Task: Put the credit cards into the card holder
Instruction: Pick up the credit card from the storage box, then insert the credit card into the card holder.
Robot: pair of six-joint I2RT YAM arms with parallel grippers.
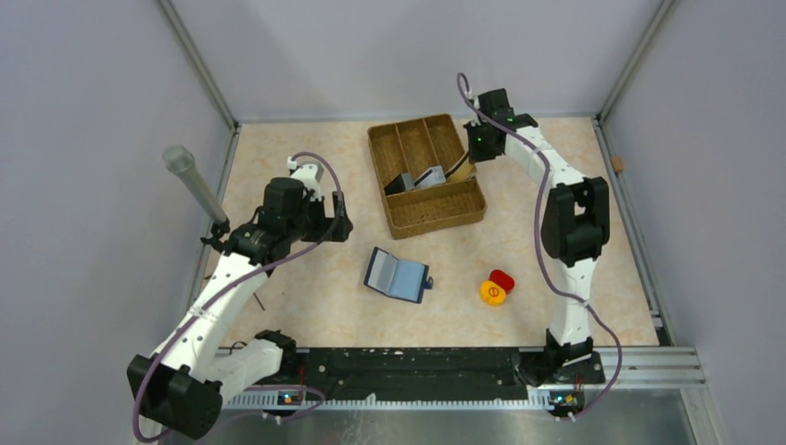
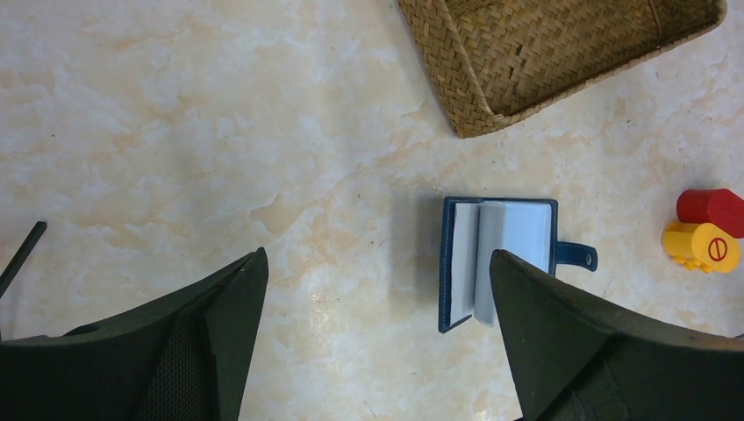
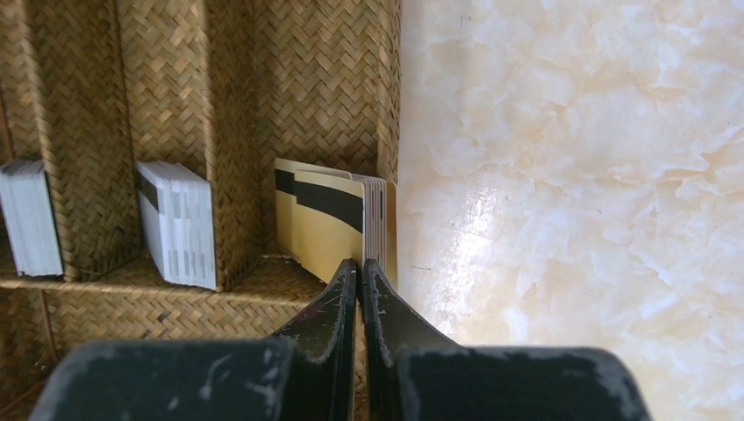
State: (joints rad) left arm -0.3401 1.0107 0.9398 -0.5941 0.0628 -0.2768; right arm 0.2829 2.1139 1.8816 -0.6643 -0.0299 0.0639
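Note:
The card holder (image 1: 399, 275) lies open on the table, navy outside and pale blue inside; in the left wrist view (image 2: 491, 246) it sits just ahead of my right finger. My left gripper (image 1: 340, 225) (image 2: 377, 263) is open and empty above bare table, left of the holder. The credit cards stand on edge in the woven tray: two grey stacks (image 3: 180, 224) (image 3: 31, 215) and a gold stack with black stripes (image 3: 325, 219). My right gripper (image 1: 471, 156) (image 3: 361, 265) is shut with its tips pinching a card at the near edge of the gold stack.
The brown woven divided tray (image 1: 436, 215) stands at the back middle; its corner shows in the left wrist view (image 2: 474, 114). A red and a yellow round piece (image 1: 497, 286) (image 2: 706, 232) lie right of the holder. A grey cylinder (image 1: 190, 181) stands at the left wall.

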